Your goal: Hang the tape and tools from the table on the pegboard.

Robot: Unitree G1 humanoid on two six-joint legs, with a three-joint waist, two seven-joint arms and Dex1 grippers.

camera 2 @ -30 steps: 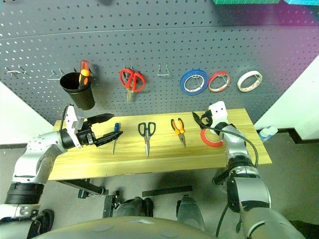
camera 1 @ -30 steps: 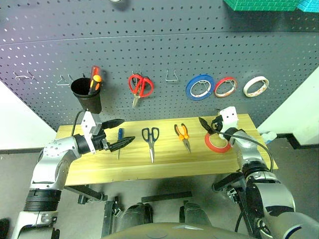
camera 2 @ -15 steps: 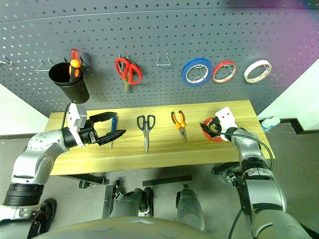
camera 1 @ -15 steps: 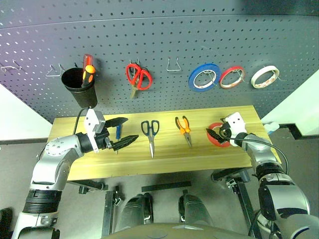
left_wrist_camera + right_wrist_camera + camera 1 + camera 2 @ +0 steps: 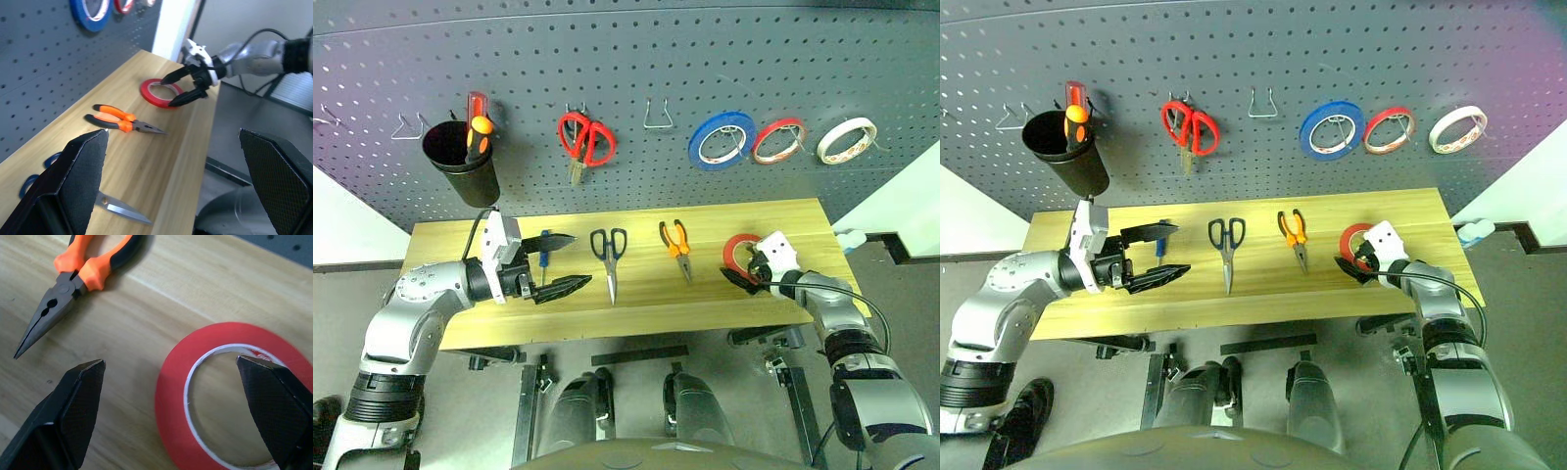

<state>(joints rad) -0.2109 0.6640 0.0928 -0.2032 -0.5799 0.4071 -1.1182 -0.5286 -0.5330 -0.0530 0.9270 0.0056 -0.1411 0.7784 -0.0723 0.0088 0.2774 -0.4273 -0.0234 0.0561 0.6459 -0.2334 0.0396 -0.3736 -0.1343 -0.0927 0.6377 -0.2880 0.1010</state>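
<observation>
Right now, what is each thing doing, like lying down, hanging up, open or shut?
red tape: flat on the table
dark scissors: lying shut
pliers: lying shut
blue screwdriver: lying flat
left hand: open, empty
right hand: open at the red tape
red scissors: hanging
blue roll: hanging

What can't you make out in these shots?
- Blue-handled screwdriver: partly hidden behind the left tool in the head views.
- Red tape: cut off by the right wrist view's edge.
- Black cup: too dark to see what is inside beyond two handles.
</observation>
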